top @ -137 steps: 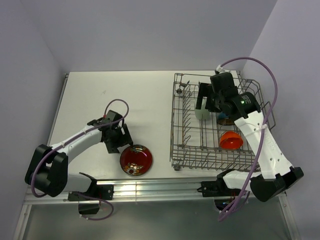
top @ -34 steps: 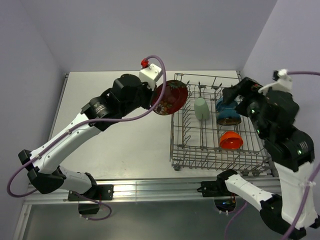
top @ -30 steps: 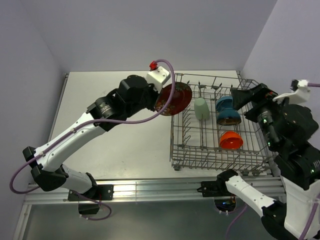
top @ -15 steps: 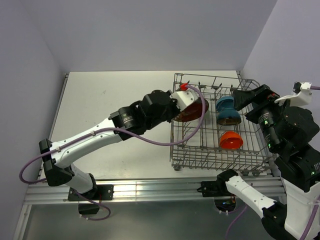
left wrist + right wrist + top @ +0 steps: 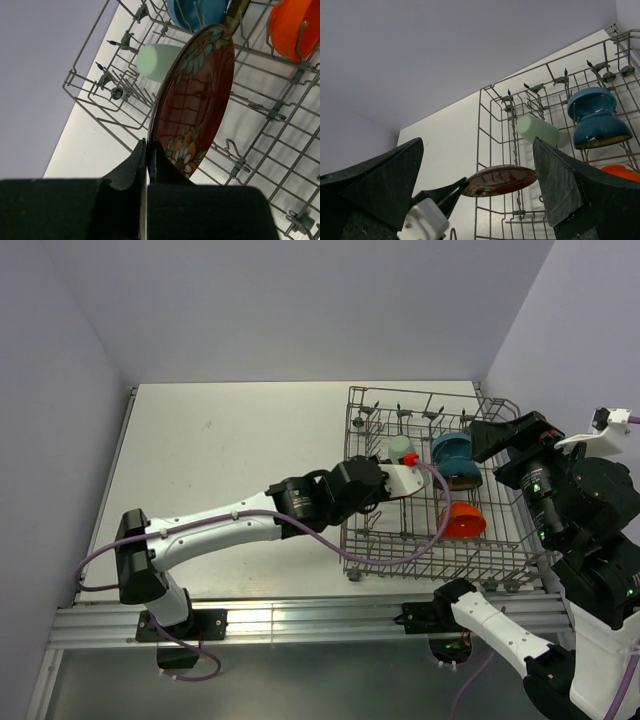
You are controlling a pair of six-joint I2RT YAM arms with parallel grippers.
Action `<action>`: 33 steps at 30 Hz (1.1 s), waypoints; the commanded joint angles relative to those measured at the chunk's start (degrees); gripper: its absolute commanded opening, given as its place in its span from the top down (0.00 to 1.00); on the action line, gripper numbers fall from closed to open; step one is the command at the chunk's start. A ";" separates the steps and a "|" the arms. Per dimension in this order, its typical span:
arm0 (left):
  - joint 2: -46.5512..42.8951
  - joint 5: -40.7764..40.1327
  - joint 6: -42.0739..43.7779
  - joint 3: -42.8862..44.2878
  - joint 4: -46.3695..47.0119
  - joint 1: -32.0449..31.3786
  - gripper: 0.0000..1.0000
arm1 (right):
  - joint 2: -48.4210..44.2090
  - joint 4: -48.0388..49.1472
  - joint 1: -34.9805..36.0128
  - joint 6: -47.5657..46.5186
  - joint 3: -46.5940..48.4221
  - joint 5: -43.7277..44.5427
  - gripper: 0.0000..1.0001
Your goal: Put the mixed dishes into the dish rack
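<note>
The white counter (image 5: 230,460) fills the middle of the overhead frame, and the dish rack (image 5: 349,425) sits on its right half. My left arm (image 5: 220,525) stretches from the lower left of that frame to the rack's left side. There my left pincer (image 5: 148,155) is clenched on the rim of the red patterned plate (image 5: 197,100). The plate stands on edge within the rack's walls, over its left part. Whether it touches the wires below I cannot tell. My right pincer (image 5: 477,150) hangs toward the right edge of the overhead frame, over the rack's right side near its far corner, spread wide and grasping nothing. In the rack's right part the blue bowl (image 5: 452,450) lies tipped at the far end. The orange-red bowl sits below it toward the bottom of the frame. The pale green cup (image 5: 402,447) lies on its side near the far wall, just past the plate's upper edge and left of the blue bowl.
</note>
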 commanded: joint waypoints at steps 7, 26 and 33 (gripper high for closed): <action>3.47 -10.11 6.24 -2.96 11.75 -4.23 1.00 | -1.62 -0.04 -0.03 -0.89 0.91 1.58 0.03; 6.55 -8.62 5.46 -5.24 11.40 -5.20 1.00 | -2.41 -0.48 -0.03 -1.50 -0.32 1.93 0.03; 7.25 -9.76 5.46 -5.24 12.10 -5.47 0.97 | -2.67 -0.48 -0.11 -1.50 -0.84 1.93 0.02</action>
